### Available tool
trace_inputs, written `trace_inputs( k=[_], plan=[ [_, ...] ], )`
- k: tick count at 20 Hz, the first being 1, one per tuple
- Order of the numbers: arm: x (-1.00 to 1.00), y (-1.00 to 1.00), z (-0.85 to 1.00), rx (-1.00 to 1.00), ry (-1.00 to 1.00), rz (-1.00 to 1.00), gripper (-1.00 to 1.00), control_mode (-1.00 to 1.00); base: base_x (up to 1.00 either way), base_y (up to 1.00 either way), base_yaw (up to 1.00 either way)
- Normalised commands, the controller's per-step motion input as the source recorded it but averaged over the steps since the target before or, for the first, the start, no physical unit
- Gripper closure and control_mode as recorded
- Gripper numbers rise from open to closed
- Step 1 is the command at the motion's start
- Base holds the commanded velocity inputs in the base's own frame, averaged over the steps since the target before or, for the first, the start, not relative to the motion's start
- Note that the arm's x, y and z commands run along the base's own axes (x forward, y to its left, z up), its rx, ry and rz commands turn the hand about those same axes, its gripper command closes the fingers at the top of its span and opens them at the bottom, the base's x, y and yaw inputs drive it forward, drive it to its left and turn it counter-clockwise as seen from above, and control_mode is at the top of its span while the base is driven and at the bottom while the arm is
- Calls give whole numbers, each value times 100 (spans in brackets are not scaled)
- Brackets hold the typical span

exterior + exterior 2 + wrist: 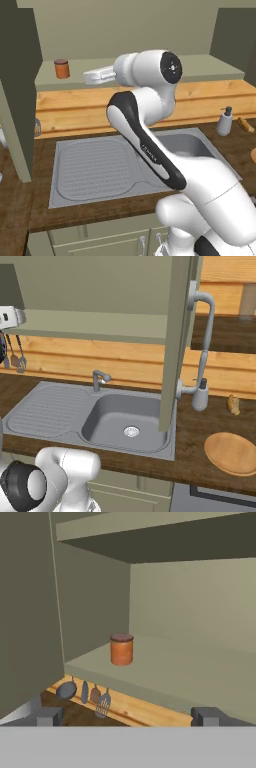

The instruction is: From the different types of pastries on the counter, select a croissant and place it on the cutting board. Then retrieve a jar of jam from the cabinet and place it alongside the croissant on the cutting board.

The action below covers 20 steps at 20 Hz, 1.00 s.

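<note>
On the cabinet shelf [165, 672] stands an orange, brown-lidded jam jar [121, 649].

A soap dispenser [200, 397] stands beside the sink [125, 421]; utensils [90, 693] hang below.

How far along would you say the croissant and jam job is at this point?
Croissant step looks undone: the cutting board is bare, and a pastry sits on the counter. In hand: the tool, open and empty, faces the jam jar on the cabinet shelf. Grasping and placing remain.
</note>
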Motion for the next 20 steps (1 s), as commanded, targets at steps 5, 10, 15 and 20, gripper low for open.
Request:
trace_inputs(
  k=[5, 10, 15, 20],
  plan=[
    [8, 14, -1, 0, 0, 0, -100, -100, 0, 0, 0],
    [0, 18, -10, 0, 0, 0, -100, -100, 0, 0, 0],
    [15, 11, -12, 0, 0, 0, -100, -100, 0, 0, 0],
    [34, 11, -11, 0, 0, 0, -100, -100, 0, 0, 0]
  ],
)
